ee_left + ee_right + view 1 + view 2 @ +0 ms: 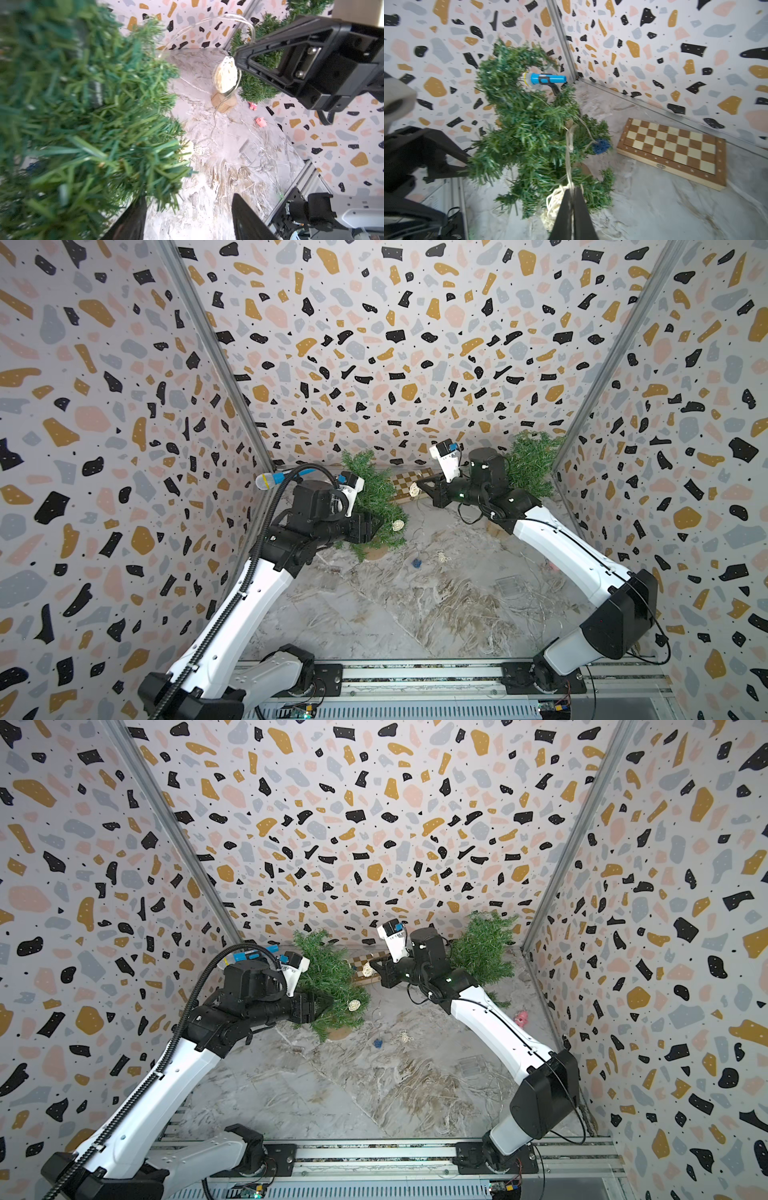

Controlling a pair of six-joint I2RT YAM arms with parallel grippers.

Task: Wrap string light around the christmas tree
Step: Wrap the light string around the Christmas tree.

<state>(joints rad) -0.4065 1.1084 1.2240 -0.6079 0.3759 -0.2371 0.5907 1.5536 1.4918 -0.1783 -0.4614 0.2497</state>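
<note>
Half buried in tree [83, 104], left tool [189, 203] gapes; right tool [572, 192] seemingly pinches string light [568, 149].

christmas tree [376, 493] left of chessboard [403, 481] — second tree [530, 466] right.

Close against the left jaws, the christmas tree [83, 124] is a blur, cut by the frame edge, its needles covering part of one jaw. The string light [568, 149] runs out of sight between the right jaws

Green tree [376, 493], brown-and-cream checkered board [672, 153], terrazzo-patterned walls [374, 344], grey-marbled table [395, 605], blue microphone [548, 79].
</note>
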